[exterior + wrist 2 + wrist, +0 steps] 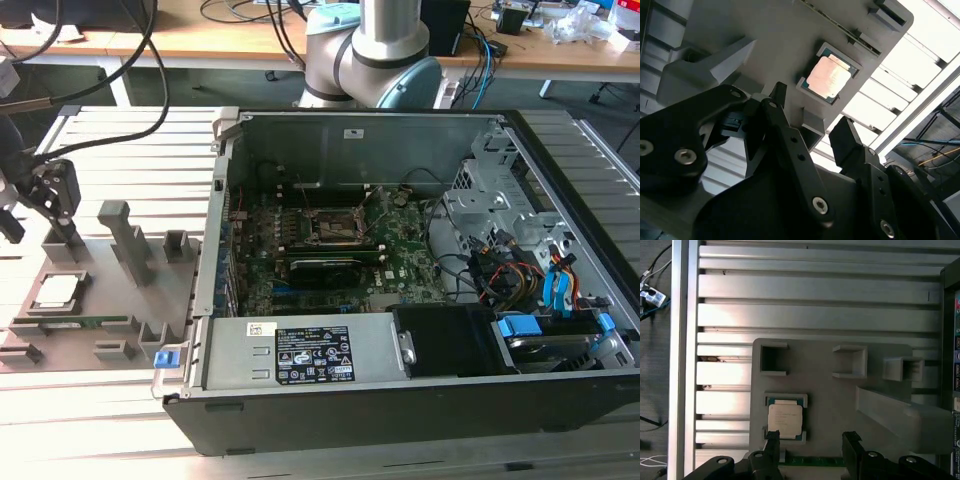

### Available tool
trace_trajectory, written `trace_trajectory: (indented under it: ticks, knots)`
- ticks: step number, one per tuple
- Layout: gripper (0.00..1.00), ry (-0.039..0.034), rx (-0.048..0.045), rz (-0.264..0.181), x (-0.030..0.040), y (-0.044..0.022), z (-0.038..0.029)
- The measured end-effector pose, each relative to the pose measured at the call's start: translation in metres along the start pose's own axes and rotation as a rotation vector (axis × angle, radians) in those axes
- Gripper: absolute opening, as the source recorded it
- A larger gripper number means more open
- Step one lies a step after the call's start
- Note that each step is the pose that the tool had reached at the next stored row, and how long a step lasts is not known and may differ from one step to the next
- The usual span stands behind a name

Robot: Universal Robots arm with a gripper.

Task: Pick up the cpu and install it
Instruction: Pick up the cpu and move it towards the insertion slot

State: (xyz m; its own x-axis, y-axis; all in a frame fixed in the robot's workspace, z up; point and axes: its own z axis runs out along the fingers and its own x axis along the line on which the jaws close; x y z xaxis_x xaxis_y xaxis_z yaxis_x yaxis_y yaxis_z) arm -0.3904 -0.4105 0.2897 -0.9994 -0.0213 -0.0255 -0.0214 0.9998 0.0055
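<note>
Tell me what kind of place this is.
Probably a robotics lab or workshop: a robot arm behind an open computer case on a slatted metal table, the cpu in a grey tray beside it.

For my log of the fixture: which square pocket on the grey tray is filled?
The pocket nearest the open gripper: the cpu lies flat in it. The other square pockets on the grey tray stand empty.

The cpu (pixel 58 291), a small square chip with a silvery metal top and thin dark blue-green rim, lies flat, lid up, in a framed recess of the grey holder tray (pixel 100 300) at the exterior view's left.
</note>
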Motion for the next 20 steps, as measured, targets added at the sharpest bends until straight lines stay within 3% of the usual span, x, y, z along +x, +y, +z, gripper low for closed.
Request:
trace_trajectory:
  ticks: [5, 8, 20]
  knots:
    - [0.62, 0.0, 0.0001, 0.0, 0.0022, -0.0001, 0.0056]
    - [0.62, -0.0001, 0.0, 0.0, 0.0112, -0.0006, 0.008]
    - [0.62, 0.0001, 0.0001, 0.0, 0.0117, -0.0007, 0.0167]
